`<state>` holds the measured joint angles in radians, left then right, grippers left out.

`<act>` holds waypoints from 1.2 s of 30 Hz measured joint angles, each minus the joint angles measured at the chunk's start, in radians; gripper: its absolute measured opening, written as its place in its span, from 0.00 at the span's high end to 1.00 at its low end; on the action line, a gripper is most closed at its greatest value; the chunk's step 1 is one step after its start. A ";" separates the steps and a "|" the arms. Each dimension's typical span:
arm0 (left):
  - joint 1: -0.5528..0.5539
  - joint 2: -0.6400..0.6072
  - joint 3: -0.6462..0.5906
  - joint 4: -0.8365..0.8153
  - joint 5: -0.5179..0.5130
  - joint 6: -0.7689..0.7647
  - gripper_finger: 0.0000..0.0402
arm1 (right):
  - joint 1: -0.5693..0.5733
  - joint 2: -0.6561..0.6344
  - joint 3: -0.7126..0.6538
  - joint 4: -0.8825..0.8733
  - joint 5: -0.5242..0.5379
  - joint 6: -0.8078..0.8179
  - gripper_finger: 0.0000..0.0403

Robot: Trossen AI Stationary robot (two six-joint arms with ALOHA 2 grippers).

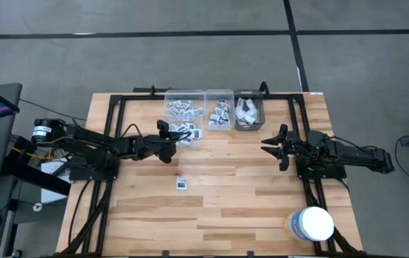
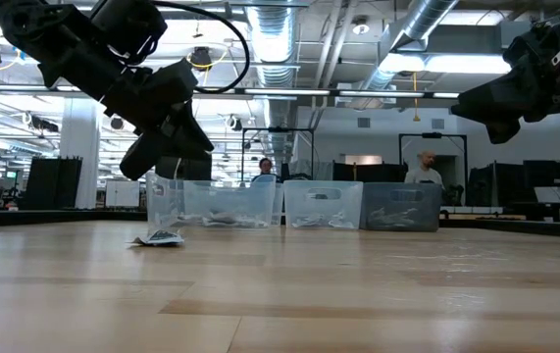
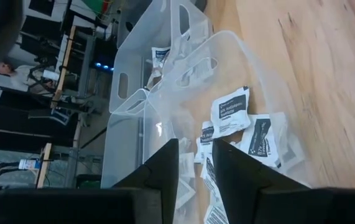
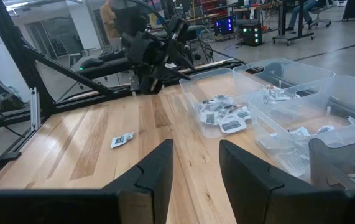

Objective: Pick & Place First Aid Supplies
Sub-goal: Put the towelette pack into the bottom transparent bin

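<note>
1. Currently the left hand [image 1: 167, 137] hovers at the leftmost bin [image 1: 184, 115], fingers parted and empty; packets [image 3: 230, 112] lie inside.
2. One stray packet [image 1: 182, 184] remains on the table [image 1: 240, 201].
3. Right hand [image 1: 272, 146] waits, part-open, empty.

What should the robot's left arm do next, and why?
Probably swing back to the lone packet on the table and pick it up: the left gripper hangs open and empty over the left bin, and that packet lies outside the bins.
</note>
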<state>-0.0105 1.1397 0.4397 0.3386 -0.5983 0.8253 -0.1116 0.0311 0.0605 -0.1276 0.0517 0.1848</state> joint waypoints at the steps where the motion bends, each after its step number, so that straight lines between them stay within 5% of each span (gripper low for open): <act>1: 0.000 0.000 0.000 0.000 0.000 -0.001 0.75 | 0.000 0.000 0.000 0.000 0.000 0.000 0.69; 12: -0.053 0.000 0.000 0.008 0.015 -0.158 0.75 | 0.000 0.000 0.000 0.000 0.000 0.000 0.69; 25: -0.108 0.000 0.000 0.056 0.433 -0.705 0.75 | 0.000 0.000 0.000 0.000 0.000 0.000 0.69; 36: -0.108 0.000 0.000 0.025 0.494 -0.760 0.75 | 0.000 0.000 0.000 0.000 0.000 0.000 0.69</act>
<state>-0.1184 1.1393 0.4400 0.3636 -0.1040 0.0657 -0.1118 0.0309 0.0605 -0.1276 0.0517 0.1848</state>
